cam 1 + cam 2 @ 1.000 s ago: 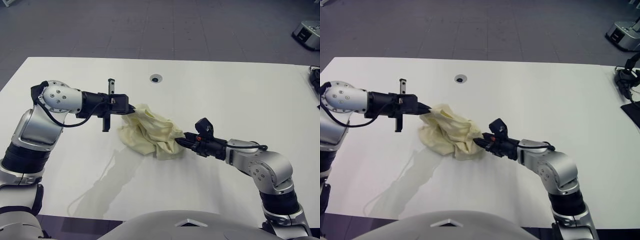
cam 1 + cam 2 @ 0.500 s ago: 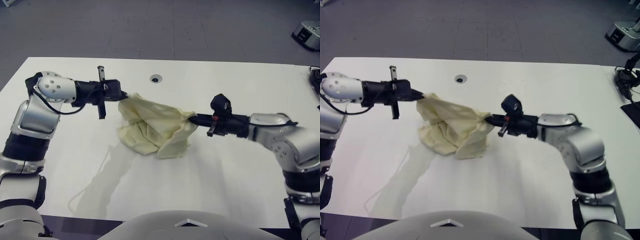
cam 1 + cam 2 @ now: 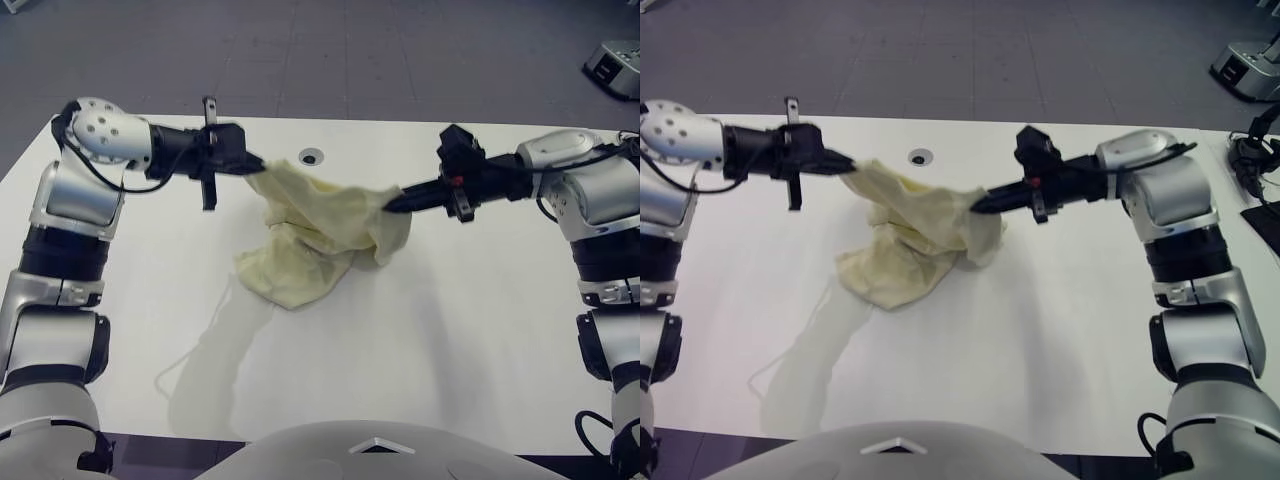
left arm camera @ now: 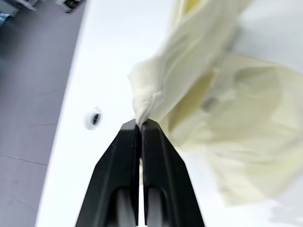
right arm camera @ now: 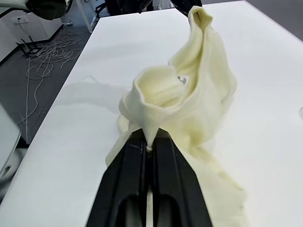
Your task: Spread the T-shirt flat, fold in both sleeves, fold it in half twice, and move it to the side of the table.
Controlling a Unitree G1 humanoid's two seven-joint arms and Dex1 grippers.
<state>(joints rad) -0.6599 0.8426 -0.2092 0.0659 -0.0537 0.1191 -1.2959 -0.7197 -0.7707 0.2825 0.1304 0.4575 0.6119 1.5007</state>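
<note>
Pinching T-shirt in left gripper and right gripper beside table hole; pull apart evenly, perhaps higher.

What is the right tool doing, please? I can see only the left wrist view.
Observer: The right tool is shut on an edge of the T-shirt, above the table.
Operator: Is the shirt stretched between both tools?
Observer: Its upper edge spans from the left tool to the right one, sagging; the rest hangs crumpled onto the table.
Operator: Anything else on the table's right?
Observer: At the right edge lies dark cabled gear, apart from the shirt.
</note>
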